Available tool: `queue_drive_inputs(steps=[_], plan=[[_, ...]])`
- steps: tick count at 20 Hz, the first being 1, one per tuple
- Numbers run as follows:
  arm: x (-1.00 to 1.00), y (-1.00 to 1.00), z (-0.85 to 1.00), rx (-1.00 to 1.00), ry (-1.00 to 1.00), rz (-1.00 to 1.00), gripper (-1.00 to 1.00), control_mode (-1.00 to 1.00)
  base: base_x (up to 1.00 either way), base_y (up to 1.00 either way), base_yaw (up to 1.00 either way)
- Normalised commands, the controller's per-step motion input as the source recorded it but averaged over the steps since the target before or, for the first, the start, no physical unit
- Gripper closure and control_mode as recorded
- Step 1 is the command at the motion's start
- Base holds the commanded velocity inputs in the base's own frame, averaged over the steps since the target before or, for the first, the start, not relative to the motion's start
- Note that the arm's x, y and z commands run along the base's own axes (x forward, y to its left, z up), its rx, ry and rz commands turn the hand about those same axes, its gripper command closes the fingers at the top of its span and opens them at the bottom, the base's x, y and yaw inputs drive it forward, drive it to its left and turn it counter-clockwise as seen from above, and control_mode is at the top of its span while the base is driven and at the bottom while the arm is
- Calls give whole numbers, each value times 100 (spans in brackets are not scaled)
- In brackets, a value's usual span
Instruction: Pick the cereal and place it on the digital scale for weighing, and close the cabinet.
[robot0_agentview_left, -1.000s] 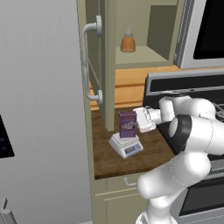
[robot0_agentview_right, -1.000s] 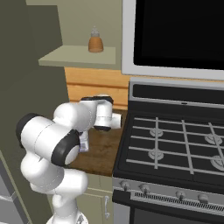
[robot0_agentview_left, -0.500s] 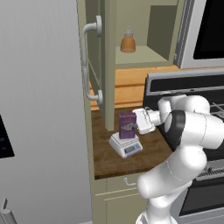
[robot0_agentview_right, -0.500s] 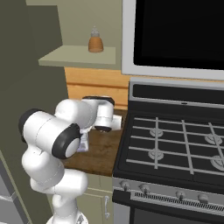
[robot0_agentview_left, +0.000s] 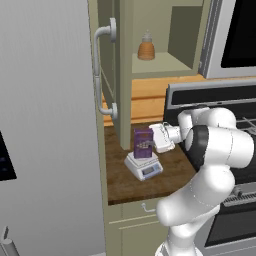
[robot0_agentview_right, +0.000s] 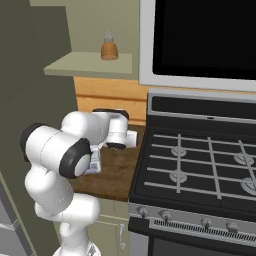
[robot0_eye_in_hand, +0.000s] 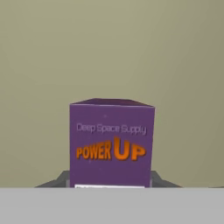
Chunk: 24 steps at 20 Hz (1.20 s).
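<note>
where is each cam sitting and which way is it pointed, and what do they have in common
Left base view: behind the arm to its left, looking forward and down at the cereal standing on the digital scale beside the open cabinet; white arm rises lower right.
Right base view: behind to the right, facing the counter and stove; arm rises lower left.
Hand view: on the hand, looking along the tool at the cereal's front.
Shared: both base views show the bottle on the shelf.

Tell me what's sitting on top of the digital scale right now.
The purple cereal box stands upright on the digital scale. The box covers the round platform, so the contact itself is hidden.
</note>
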Motion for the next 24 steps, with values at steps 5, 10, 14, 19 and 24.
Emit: queue_drive_inputs(steps=[5, 10, 14, 19, 24], plan=[[0, 0, -5, 0, -3, 0, -100, -100, 0, 0, 0], [0, 0, 0, 0, -1, 0, -100, -100, 0, 0, 0], [0, -3, 0, 1, 0, 0, -100, -100, 0, 0, 0], [0, -35, 0, 6, 0, 0, -100, -100, 0, 0, 0], [-6, -50, 1, 9, -2, 0, -100, -100, 0, 0, 0]])
